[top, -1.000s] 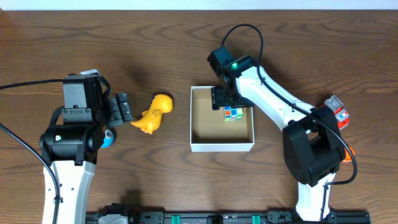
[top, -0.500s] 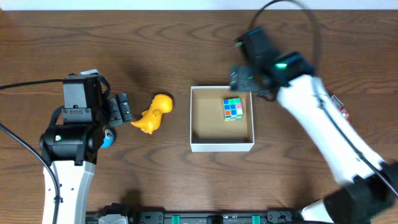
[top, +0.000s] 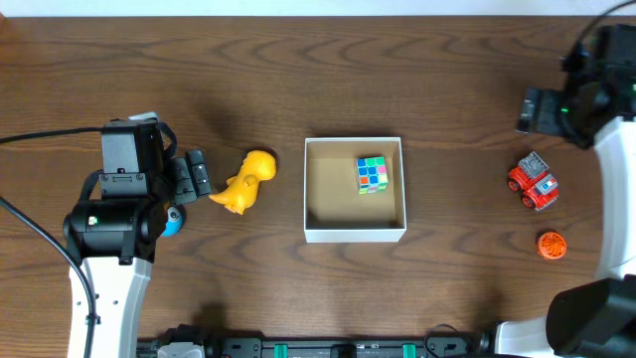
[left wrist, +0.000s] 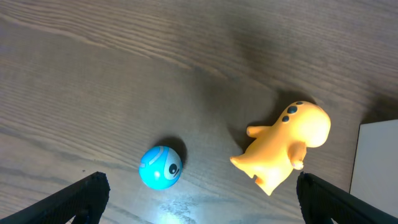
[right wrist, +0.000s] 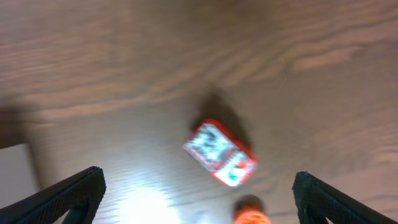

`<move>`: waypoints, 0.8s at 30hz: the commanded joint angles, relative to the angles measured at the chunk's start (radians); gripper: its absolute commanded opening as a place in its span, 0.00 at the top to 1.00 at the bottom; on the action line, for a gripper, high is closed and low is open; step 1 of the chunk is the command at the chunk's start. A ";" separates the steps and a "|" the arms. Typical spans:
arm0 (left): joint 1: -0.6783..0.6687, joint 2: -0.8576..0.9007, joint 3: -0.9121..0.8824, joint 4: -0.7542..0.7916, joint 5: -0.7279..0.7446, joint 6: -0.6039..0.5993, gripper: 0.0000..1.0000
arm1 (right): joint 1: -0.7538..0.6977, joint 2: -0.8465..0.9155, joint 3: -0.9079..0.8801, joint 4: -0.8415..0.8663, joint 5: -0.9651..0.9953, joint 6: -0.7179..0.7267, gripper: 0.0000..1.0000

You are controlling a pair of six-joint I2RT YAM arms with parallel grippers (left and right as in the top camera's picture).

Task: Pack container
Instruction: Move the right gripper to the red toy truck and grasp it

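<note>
- container (top: 355,233): sits mid-table (top: 447,60). It holds one item, the puzzle cube (top: 373,174), toward its far right corner. I'd call the packing barely begun, with one toy in and four out.
- my right pincer (top: 538,109) (right wrist: 199,186): fingers spread wide, empty, touching nothing. It hangs above bare wood well right of the container, with the truck below it in the wrist view.
- my left pincer (top: 195,174) (left wrist: 202,186): also spread wide, empty, no contact. It hovers left of the container, with the dinosaur and the ball in front of it.
- yellow dinosaur (top: 245,181) (left wrist: 283,148): lying on the table near the container's left wall, not touching it.
- red toy truck (top: 532,181) (right wrist: 219,154): on the table, well right of the container.
- blue ball (top: 173,221) (left wrist: 161,167): beside the dinosaur, partly under my left arm from overhead.
- small orange piece (top: 552,244) (right wrist: 250,218): near the truck. Too blurred to name, possibly a ball or a cap.
</note>
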 commanded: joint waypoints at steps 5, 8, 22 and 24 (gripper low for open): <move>0.005 0.000 0.021 -0.004 -0.004 -0.010 0.02 | -0.102 0.070 -0.001 -0.016 -0.039 -0.153 0.01; 0.005 0.000 0.021 -0.004 -0.004 -0.010 0.02 | -0.117 0.121 -0.002 -0.012 -0.040 -0.230 0.01; 0.005 0.000 0.021 0.000 -0.004 -0.010 0.02 | -0.117 0.373 -0.002 -0.033 -0.040 -0.369 0.01; 0.005 0.000 0.021 0.008 -0.005 -0.010 0.02 | -0.116 0.385 -0.002 -0.030 -0.042 -0.369 0.01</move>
